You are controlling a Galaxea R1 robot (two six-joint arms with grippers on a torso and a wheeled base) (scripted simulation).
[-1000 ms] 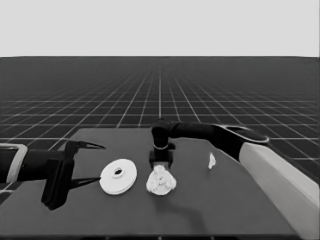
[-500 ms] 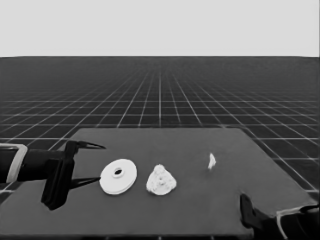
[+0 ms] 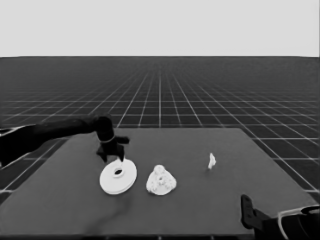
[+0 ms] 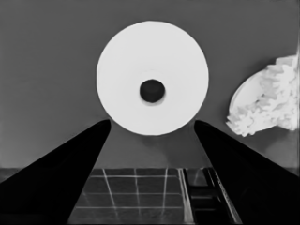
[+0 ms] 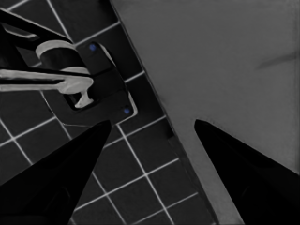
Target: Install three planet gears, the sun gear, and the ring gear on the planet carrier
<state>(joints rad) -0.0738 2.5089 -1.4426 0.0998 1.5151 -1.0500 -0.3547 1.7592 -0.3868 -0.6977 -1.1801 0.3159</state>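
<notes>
With the gears [image 3: 161, 180] already clustered at centre, the left tool [image 3: 113, 156], fingers apart, hovers over the larger round part [image 3: 118, 176], left of centre on the tabletop [image 3: 200, 210], and must next descend and close on its raised central hub.

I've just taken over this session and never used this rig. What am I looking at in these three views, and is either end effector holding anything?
It is a simulated two-armed robot at a dark table. The head view looks across the table. The left end effector hovers at the larger round part, fingers open, holding nothing; its wrist view shows that part between its two dark fingers. Beside it lies the smaller round part with gears piled on it, and farther right a thin white piece. The right end effector is parked at the lower right corner, open and empty.
</notes>
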